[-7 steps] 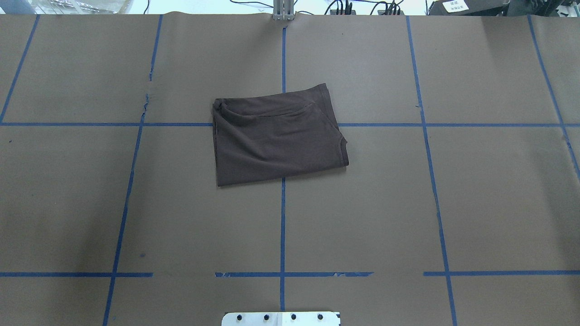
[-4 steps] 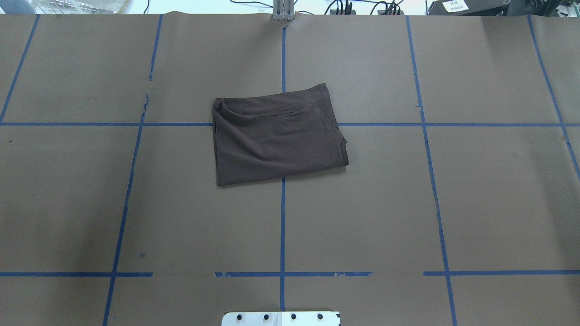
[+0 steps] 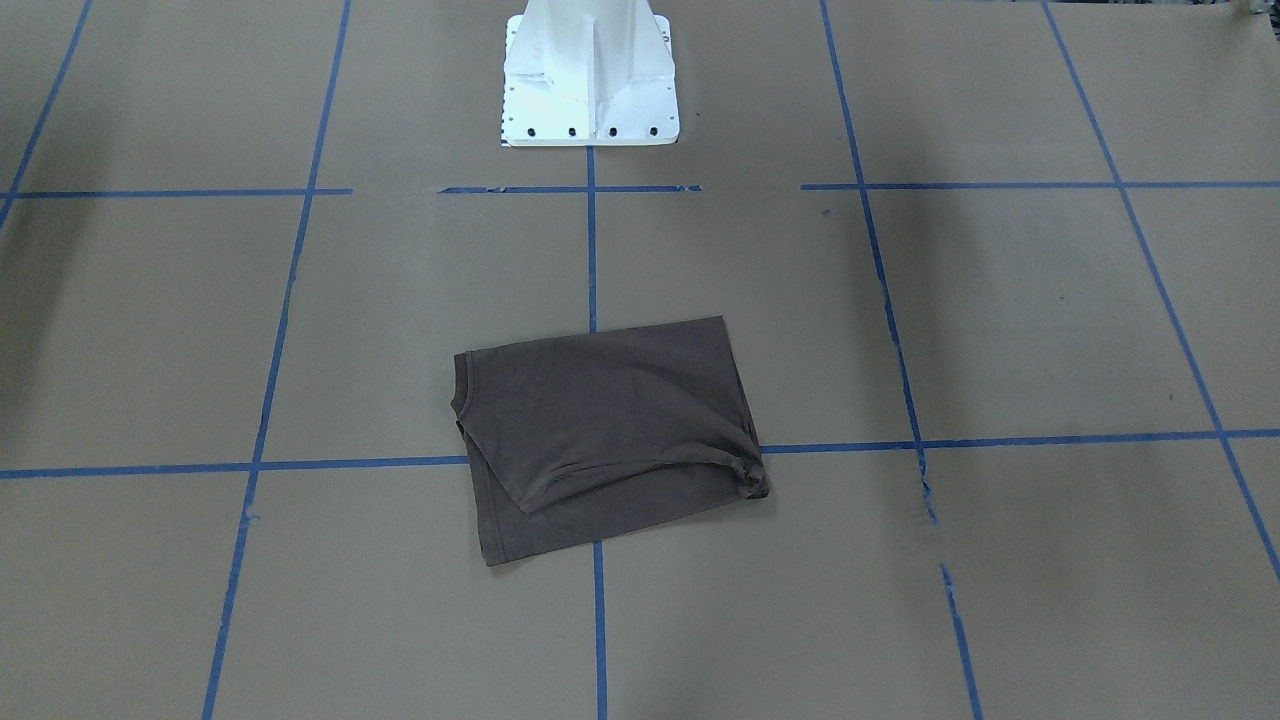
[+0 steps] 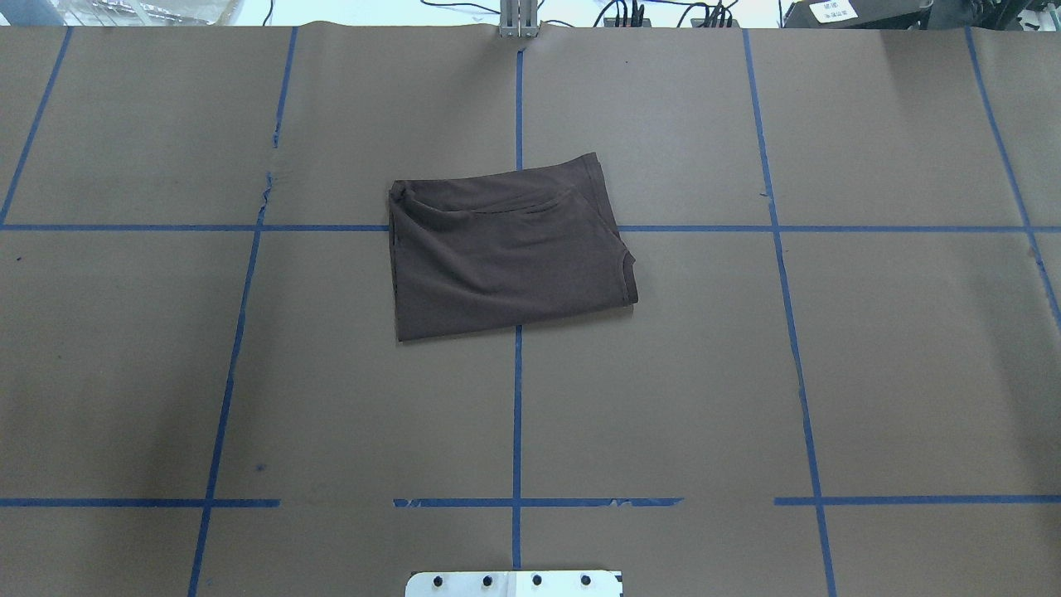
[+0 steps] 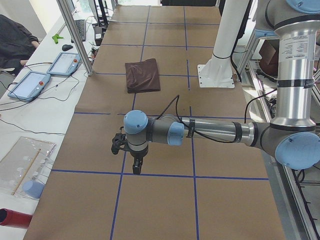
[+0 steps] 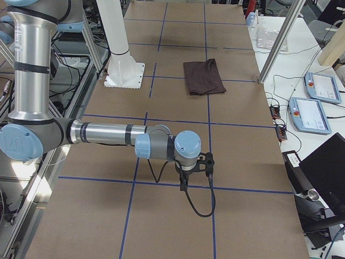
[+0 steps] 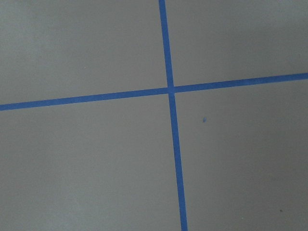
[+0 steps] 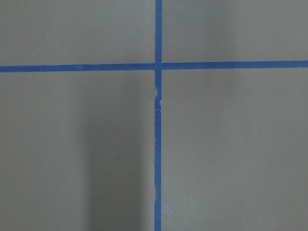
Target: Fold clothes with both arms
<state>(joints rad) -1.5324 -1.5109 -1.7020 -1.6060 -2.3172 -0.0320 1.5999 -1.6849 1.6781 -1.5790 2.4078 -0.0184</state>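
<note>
Dark-brown and folded into a rough rectangle, the T-shirt (image 4: 506,253) lies flat on the table's paper cover (image 4: 746,373), over a crossing of blue tape lines (image 4: 517,398). It is well apart from both grippers and touched by neither. The left gripper (image 5: 136,169) hangs fingers-down over a tape line near the table's left end, the shirt far beyond it toward the middle. The right gripper (image 6: 184,185) hangs likewise near the opposite end. Whether either pair of fingers is apart or together cannot be told from these side views. Each wrist view shows only paper and crossed tape. The white pedestal (image 3: 590,75) stands between the grippers, at the robot's edge.
</note>
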